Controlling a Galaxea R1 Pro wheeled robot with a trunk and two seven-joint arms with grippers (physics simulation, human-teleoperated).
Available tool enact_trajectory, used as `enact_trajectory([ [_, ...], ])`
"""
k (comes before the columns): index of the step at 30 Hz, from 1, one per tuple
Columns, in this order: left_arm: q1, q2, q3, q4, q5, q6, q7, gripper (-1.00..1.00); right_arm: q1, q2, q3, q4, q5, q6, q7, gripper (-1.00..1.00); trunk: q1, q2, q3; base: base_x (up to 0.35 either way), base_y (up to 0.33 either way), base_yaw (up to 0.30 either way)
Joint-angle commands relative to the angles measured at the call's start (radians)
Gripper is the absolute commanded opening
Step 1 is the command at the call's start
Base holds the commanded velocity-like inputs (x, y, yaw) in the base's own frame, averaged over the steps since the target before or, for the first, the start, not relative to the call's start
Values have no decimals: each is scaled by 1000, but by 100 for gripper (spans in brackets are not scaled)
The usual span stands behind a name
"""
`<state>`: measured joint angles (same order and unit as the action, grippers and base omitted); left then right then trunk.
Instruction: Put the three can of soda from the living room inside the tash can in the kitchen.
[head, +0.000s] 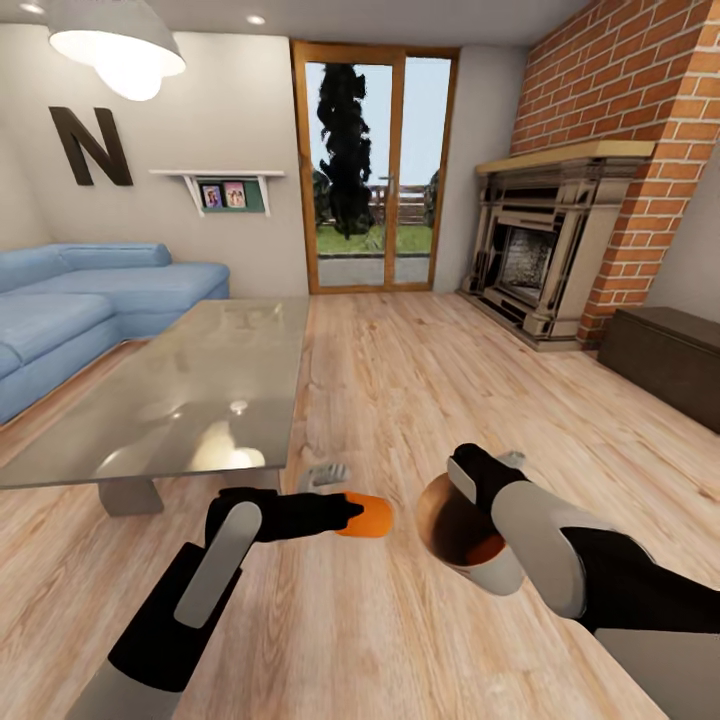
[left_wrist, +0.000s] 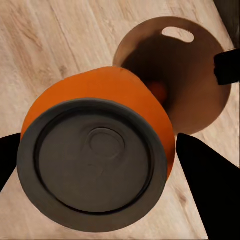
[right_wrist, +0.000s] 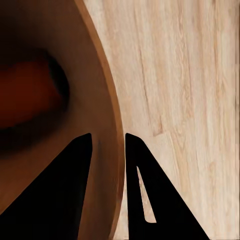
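My left gripper (head: 350, 515) is shut on an orange soda can (head: 368, 516), held on its side well above the floor beside the trash can (head: 440, 520). In the left wrist view the can's dark end (left_wrist: 97, 160) faces the camera between my fingers, and behind it is the bin (left_wrist: 200, 95) with its oval handle slot (left_wrist: 177, 34). A second orange can (head: 487, 548) lies inside the bin. My right gripper (head: 464, 478) is shut on the bin's rim (right_wrist: 111, 125), one finger inside and one outside. The blue can is out of view.
A glass-topped low table (head: 180, 390) stands to the left, with the blue sofa (head: 80, 310) behind it. A brick fireplace (head: 545, 250) and a dark low cabinet (head: 670, 360) are on the right.
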<state>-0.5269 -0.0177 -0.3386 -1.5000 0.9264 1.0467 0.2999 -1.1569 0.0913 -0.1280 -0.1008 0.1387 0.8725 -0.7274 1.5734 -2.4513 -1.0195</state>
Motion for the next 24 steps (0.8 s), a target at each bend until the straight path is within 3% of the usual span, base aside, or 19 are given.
enact_trajectory([
  [1,0,1,0,-1,10,0,0,-100,4,3,14,0,15,6,-5,-100,-4,7,3,0,0,0],
  [7,0,6,-1,-3,50,0,-1,-100,17,17,13,0,17,4,-21,-100,-27,49,22,0,0,0],
  [17,2,6,1,-3,57,0,-1,-100,37,19,13,8,15,-48,-92,-100,-65,119,53,0,0,0],
  [24,5,3,3,-4,62,0,-4,-100,38,22,14,22,12,-55,-99,-100,-65,119,53,0,0,0],
])
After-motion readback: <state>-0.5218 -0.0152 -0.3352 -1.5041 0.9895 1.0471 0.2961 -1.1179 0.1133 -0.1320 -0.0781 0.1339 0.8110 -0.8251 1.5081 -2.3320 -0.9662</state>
